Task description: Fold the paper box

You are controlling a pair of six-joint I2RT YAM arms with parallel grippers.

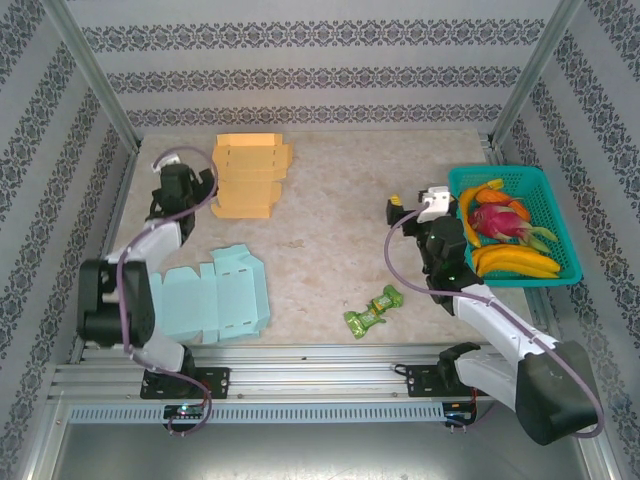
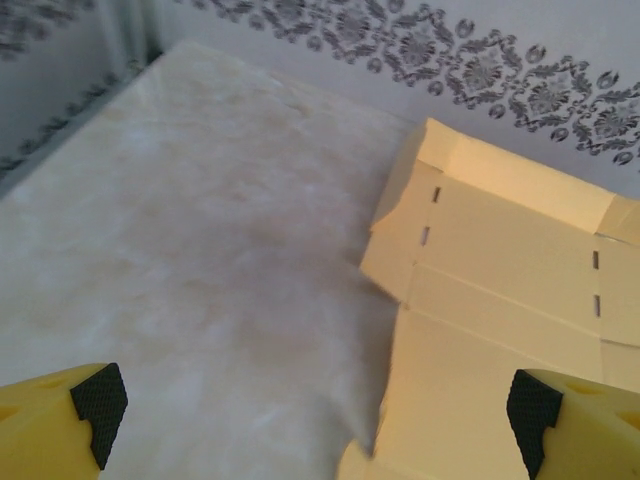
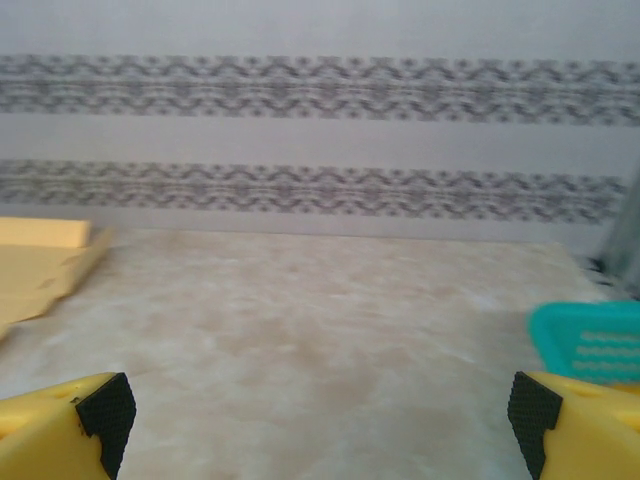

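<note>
Orange paper box [image 1: 250, 177] flat, long axis approx near-far; L gripper [image 2: 315, 410], R gripper [image 3: 320, 410] spread, empty.

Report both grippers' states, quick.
Left gripper: open, holding nothing; the flat orange paper box sheet lies just ahead of it.
Right gripper: open, holding nothing.

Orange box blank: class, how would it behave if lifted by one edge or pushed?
The orange box blank looks thin and flat, so it is probably light and saggy when lifted by an edge. Its visible creases would likely hinge. On the smooth table a push should slide it.
</note>
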